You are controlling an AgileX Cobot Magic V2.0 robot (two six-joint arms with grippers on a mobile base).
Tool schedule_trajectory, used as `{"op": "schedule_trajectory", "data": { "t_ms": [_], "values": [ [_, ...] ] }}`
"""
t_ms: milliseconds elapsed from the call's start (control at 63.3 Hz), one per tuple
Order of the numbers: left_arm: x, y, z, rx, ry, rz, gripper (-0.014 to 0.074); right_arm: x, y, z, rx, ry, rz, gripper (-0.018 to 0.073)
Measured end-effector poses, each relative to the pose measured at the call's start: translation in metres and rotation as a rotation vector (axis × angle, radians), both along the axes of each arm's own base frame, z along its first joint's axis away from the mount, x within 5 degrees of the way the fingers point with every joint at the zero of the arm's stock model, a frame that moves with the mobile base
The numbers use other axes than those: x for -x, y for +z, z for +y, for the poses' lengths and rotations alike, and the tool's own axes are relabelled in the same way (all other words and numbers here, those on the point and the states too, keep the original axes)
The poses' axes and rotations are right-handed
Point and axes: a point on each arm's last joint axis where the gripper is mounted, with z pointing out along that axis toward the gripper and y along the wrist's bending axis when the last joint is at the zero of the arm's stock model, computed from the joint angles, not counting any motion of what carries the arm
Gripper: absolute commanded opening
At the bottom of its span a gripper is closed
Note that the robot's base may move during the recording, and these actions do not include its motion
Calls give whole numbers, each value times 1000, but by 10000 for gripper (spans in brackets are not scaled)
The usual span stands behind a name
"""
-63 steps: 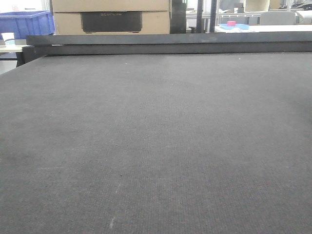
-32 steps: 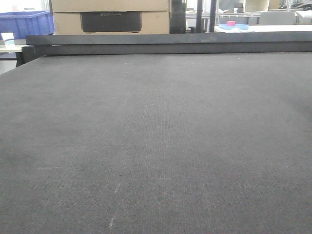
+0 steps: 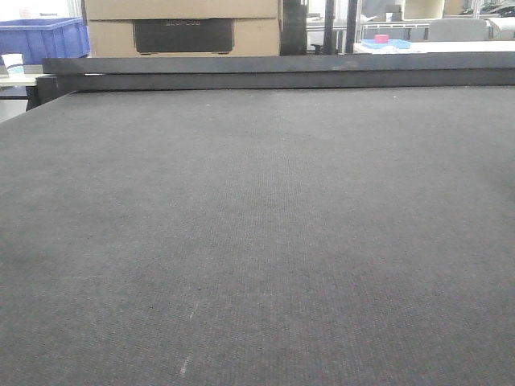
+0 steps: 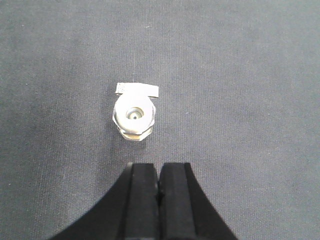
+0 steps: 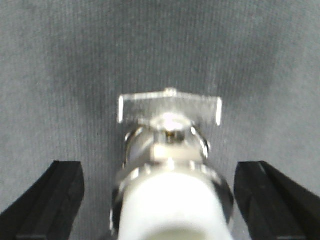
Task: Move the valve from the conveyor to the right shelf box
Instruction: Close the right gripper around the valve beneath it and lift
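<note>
Right gripper (image 5: 159, 200): jaws spread wide, holding nothing. Its black fingers (image 5: 55, 200) sit at the two lower corners of the right wrist view. A silver metal valve with flat cross handle (image 5: 170, 165) stands between them, with a clear gap on each side and no contact. That valve fills the lower middle of the view, close up and blurred. The handle bar lies crosswise at the far end and the round body is nearest the camera. It rests on the dark grey woven conveyor belt (image 5: 60, 60).

Left gripper (image 4: 158, 200): jaws fully closed, pad against pad, nothing between them. It hangs over the belt, but I can't tell how high. In the left wrist view a silver valve (image 4: 134, 116) stands upright on the belt, seen end-on. It shows a round port in the middle, a hex body, and a flat handle tab on the far side. It sits just ahead of the closed fingers (image 4: 142, 200), apart from them and slightly left of their line. I can't tell whether both wrist views show the same valve.

Front view: the belt fills nearly the whole frame.
- A dark rail (image 3: 282, 71) runs along the belt's far edge.
- A tan cardboard box (image 3: 105, 36) with a black panel stands beyond the belt.
- A blue plastic crate (image 3: 44, 40) and a white cup (image 3: 13, 63) are beyond the belt's far-left corner.
- A small pink object (image 3: 381, 38) is beyond the belt's far right, too small to identify.
</note>
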Motion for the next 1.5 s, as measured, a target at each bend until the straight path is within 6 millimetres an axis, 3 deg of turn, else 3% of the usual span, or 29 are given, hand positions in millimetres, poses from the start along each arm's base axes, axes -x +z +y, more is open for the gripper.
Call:
{"op": "schedule_trajectory", "data": {
  "t_ms": [174,553,617,696,901,1249,1502],
  "values": [
    [0,0,0,0,0,0,-111,-6,-12,0,-12,-4,39,487],
    [0,0,0,0,0,0,-111,-6,-12,0,-12,-4,35,475],
    [0,0,0,0,0,0,-111,-6,-12,0,-12,-4,35,421],
    [0,0,0,0,0,0,-111,-6,-12,0,-7,-3,34,292],
    [0,0,0,0,0,0,-111,-6,-12,-3,21,7,36,-171],
    [-4,5,-1,25,17,10,-111,-7,-11,-2,-2,-5,28,-167],
    [-45,14,-5,12,20,164,-111,-14,37,10,-111,-38,-160,-167]
  ]
}}
